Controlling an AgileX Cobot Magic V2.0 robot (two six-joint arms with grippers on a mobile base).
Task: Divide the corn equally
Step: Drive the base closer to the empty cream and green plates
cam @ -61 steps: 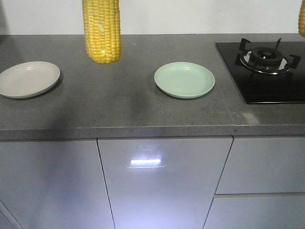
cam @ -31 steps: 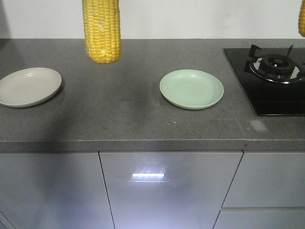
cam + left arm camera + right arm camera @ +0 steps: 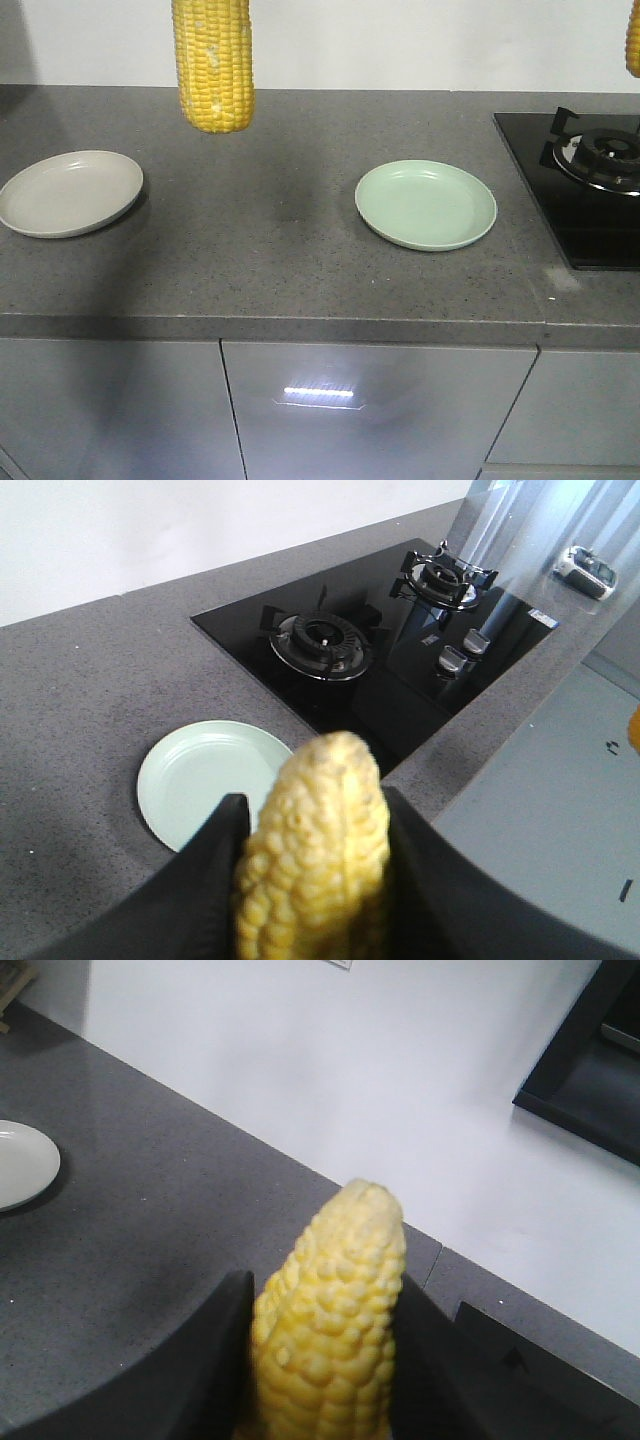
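One yellow cob of corn (image 3: 212, 60) hangs upright from the top edge of the front view, above the counter between the two plates. A sliver of a second cob of corn (image 3: 633, 40) shows at the top right edge. No gripper shows in that view. In the left wrist view my left gripper (image 3: 315, 800) is shut on a cob (image 3: 320, 860), whose tip points out past the black fingers (image 3: 200, 880). My right gripper (image 3: 322, 1278) is likewise shut on a cob (image 3: 330, 1330). A beige plate (image 3: 70, 192) and a pale green plate (image 3: 426, 204) lie bare on the counter.
The grey stone counter (image 3: 260, 260) runs the full width, with a white wall behind it. A black gas hob (image 3: 590, 190) is set in at the right, close to the green plate (image 3: 200, 775). Grey cabinet fronts (image 3: 370, 420) lie below the counter edge. The beige plate (image 3: 20, 1165) shows far left in the right wrist view.
In the front view the counter, both plates and the hob have slid right and down, while the two cobs keep their places in the frame.
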